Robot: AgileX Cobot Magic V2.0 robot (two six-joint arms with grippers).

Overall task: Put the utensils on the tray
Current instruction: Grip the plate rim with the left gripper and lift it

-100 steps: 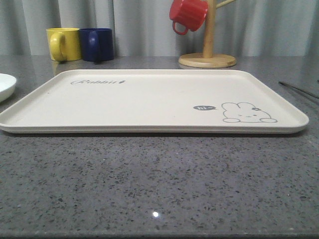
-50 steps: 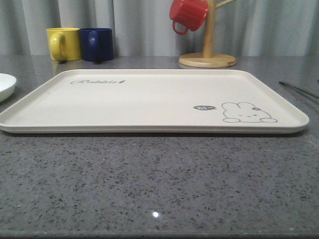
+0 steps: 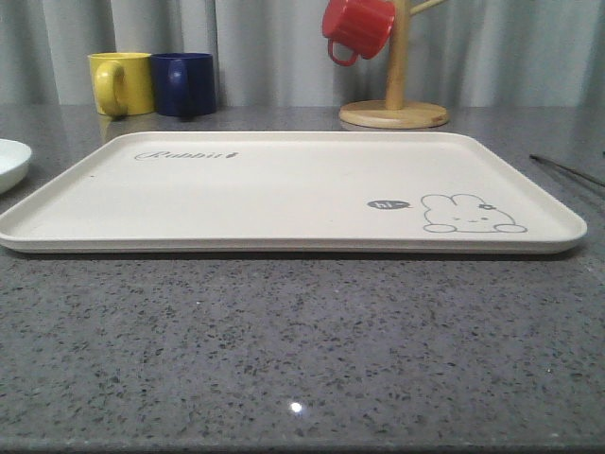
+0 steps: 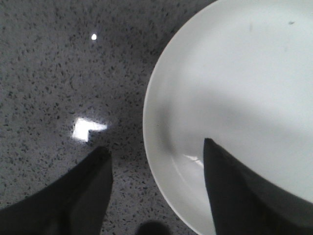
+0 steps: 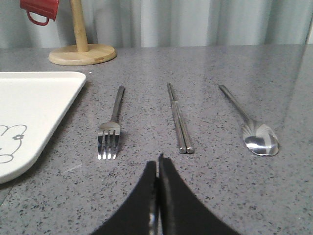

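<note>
The cream tray (image 3: 284,189) lies flat in the middle of the grey table, with nothing on it; its corner (image 5: 34,103) also shows in the right wrist view. Beside that corner three silver utensils lie in a row on the table: a fork (image 5: 111,125), a pair of chopsticks (image 5: 178,117) and a spoon (image 5: 252,125). My right gripper (image 5: 157,164) is shut and empty, its tips just short of the fork tines and the chopstick ends. My left gripper (image 4: 156,149) is open and empty, one finger over the table, the other over a white plate (image 4: 234,88).
A yellow mug (image 3: 121,82) and a blue mug (image 3: 183,83) stand at the back left. A wooden mug stand (image 3: 393,109) with a red mug (image 3: 356,28) hanging on it is at the back right. The white plate's edge (image 3: 11,161) sits left of the tray.
</note>
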